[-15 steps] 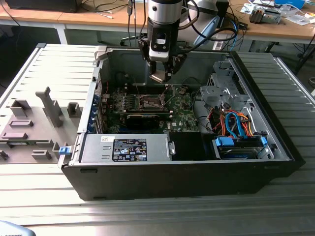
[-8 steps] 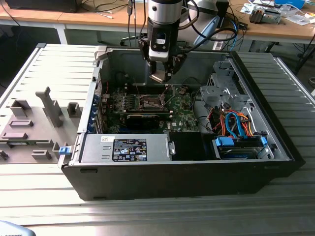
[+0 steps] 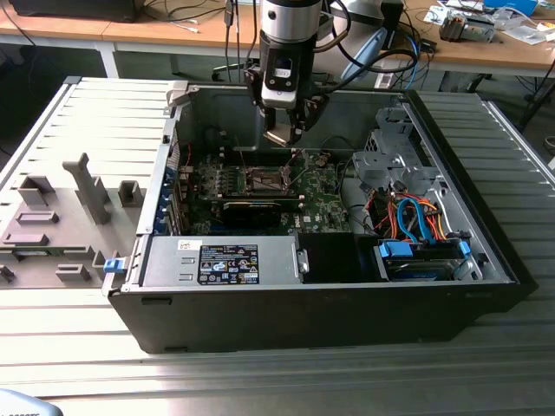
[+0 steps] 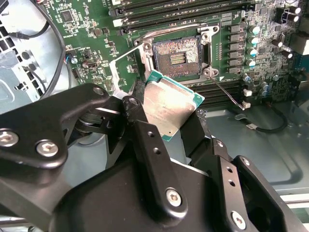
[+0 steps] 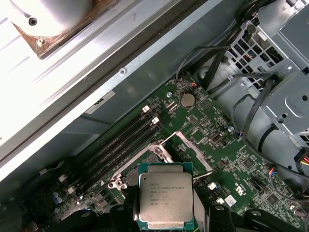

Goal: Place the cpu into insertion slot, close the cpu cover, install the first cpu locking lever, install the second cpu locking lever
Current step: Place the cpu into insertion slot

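- Hovering over the open black computer case (image 3: 347, 303), the arm's black gripper (image 3: 290, 130) hangs above the green circuit board (image 3: 323, 198).
- Its jaws are clamped on opposite edges of the small flat square silver-grey cpu (image 4: 174, 104), which is held tilted in the air, off the board.
- Several lines of small grey print cross the cpu face (image 5: 165, 195) in the first wrist view.
- The square metal-rimmed insertion slot (image 4: 176, 58) lies uncovered with its dark centre showing, just beyond the cpu in the second wrist view.
- The thin grey metal cpu cover (image 4: 120, 58) stands swung up beside the slot.
- A thin wire lever (image 4: 228, 92) angles away from one slot corner.
- A black label (image 3: 228, 264) with white print sits on the grey metal box near the case front.
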Controlling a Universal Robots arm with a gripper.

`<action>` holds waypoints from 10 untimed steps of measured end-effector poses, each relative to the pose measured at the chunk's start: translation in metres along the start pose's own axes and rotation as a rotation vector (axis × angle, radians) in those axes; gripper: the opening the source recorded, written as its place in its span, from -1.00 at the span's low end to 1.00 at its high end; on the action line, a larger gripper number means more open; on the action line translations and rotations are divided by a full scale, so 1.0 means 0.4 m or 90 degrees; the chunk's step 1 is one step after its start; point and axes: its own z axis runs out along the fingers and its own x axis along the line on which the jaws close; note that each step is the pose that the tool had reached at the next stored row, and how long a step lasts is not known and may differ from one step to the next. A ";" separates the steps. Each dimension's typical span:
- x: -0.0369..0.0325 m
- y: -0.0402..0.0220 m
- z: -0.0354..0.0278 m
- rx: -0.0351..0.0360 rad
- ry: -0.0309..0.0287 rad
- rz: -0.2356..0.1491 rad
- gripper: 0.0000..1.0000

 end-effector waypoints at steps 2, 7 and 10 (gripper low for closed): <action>0.000 0.000 0.000 0.0000 -0.0001 0.001 0.08; 0.000 0.000 0.000 -0.0001 -0.0004 0.004 0.08; 0.000 0.000 0.000 -0.0001 -0.0005 0.006 0.08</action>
